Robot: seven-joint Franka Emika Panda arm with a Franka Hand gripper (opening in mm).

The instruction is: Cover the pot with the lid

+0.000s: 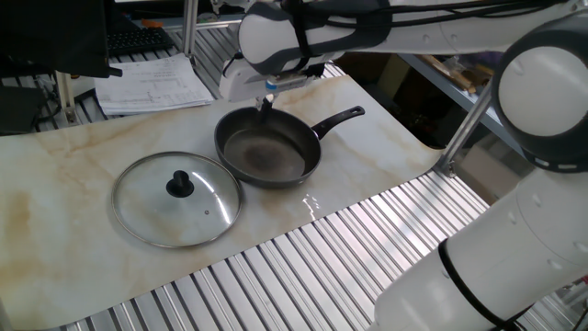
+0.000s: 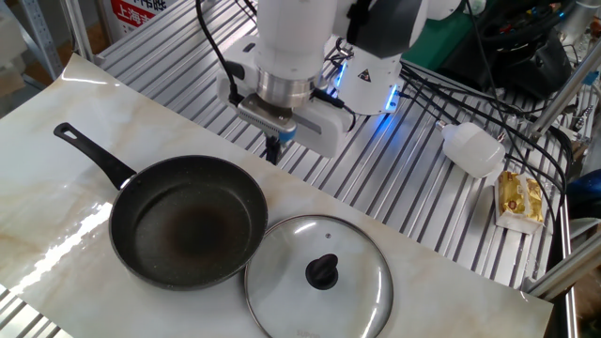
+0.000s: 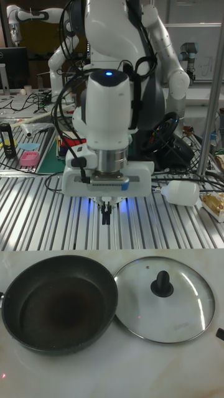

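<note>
Black pot (image 3: 59,305) at left on the marble mat, empty and uncovered, handle (image 2: 92,157) pointing away from the lid. Above its far rim, gripper (image 3: 107,214) hanging with fingers pressed together, clenched on nothing. At right, glass lid (image 3: 164,300) lying flat, touching the pot's rim, knob (image 3: 162,283) up.

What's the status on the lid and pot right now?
Gripper shut, empty, above the pot's far rim. Lid flat on the table beside the pot, rims touching or nearly. Pot uncovered. Nothing in the way.

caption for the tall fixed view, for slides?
Gripper hangs shut above the table behind the uncovered pot; the lid lies flat beside it.
</note>
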